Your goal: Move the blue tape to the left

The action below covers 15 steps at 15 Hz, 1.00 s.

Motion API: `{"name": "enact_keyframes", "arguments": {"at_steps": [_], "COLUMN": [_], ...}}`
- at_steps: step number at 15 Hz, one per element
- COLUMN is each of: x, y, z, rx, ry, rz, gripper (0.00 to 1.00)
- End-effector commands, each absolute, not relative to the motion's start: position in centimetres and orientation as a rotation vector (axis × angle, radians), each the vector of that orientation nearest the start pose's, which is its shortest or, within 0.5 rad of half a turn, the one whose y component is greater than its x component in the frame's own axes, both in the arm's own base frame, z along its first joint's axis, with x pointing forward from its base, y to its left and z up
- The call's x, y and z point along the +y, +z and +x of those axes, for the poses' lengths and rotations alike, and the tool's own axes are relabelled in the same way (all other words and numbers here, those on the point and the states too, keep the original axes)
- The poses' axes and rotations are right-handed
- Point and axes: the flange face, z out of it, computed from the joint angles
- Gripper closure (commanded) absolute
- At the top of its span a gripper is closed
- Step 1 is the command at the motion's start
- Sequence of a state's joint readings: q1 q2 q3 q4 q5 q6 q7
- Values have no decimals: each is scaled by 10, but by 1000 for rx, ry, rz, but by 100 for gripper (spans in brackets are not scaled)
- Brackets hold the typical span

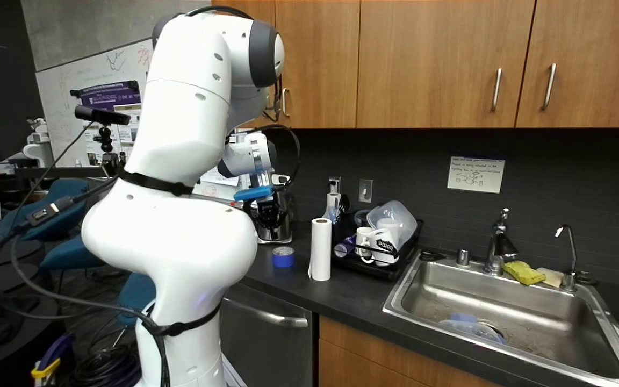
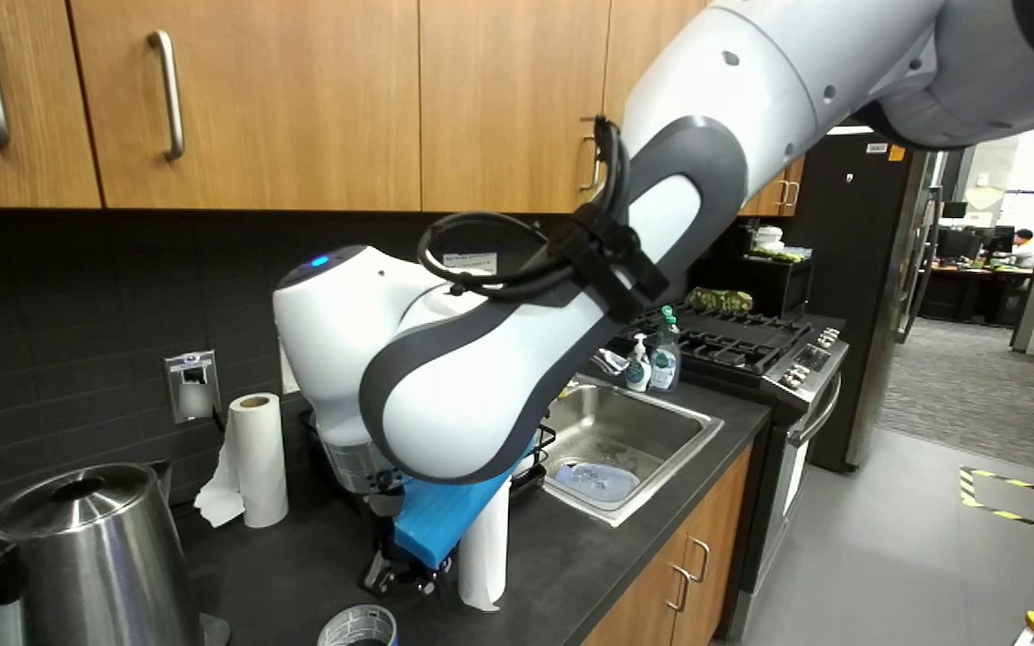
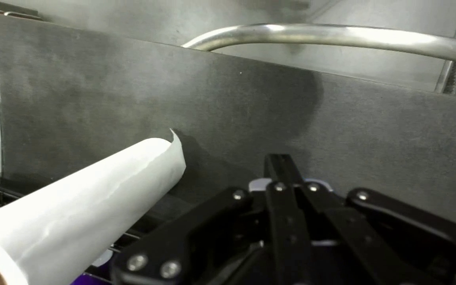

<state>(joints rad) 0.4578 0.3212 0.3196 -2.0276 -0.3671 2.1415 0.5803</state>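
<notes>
The blue tape (image 1: 283, 257), a low round roll, lies flat on the dark counter near its front edge. In an exterior view, the top of its roll (image 2: 358, 625) shows at the bottom edge, partly cut off. In the wrist view, a pale bluish rim (image 3: 319, 183) shows behind the fingers and looks like the tape, mostly hidden. My black gripper (image 3: 280, 158) points down with its fingertips together and nothing seen between them. It is above the counter close to the tape, and it shows in both exterior views (image 1: 270, 221) (image 2: 402, 581).
A white upright paper roll (image 1: 320, 250) stands beside the tape, left in the wrist view (image 3: 81, 209). A second paper roll (image 2: 258, 462), a steel kettle (image 2: 95, 556), a black dish rack (image 1: 379, 263) with cups and a sink (image 1: 503, 306) are nearby.
</notes>
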Motion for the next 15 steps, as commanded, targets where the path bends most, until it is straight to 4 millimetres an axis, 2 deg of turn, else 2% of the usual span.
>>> {"name": "enact_keyframes", "arguments": {"at_steps": [1,9,15], "x": [398,407,403], "y": [267,244,219], "z": [437,466,463], "rx": [-723,-734,-692], "ry": [38,-11,78], "rz": [-3329,-3376,-3407], "gripper": [100,100,100]}}
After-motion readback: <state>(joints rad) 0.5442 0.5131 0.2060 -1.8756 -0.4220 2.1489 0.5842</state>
